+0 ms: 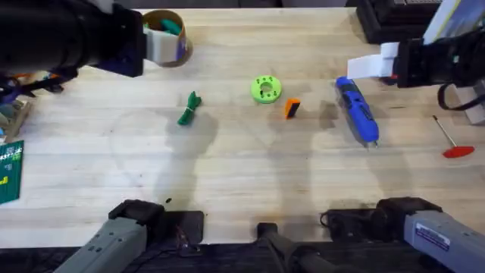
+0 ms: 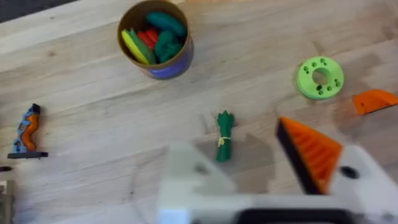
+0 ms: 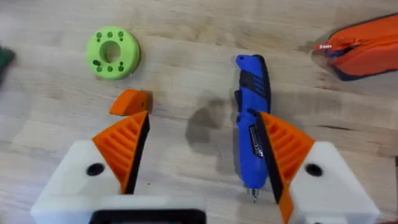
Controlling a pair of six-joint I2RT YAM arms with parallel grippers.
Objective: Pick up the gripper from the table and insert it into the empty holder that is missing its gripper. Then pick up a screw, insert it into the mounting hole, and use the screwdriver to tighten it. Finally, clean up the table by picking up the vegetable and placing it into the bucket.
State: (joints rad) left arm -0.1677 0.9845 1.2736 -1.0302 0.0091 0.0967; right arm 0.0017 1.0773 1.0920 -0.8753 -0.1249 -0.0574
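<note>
White pincer mounts (image 3: pixel 311 177), orange ribbed pads (image 3: pixel 127 146), grey-black arms (image 1: pixel 114 243).

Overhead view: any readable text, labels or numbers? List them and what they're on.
None can be read.
Green card at the table's left edge: white print, too blurred to read.
Label on the right arm's base: too small to read.
Screwdriver, bucket: no legible marking.
</note>
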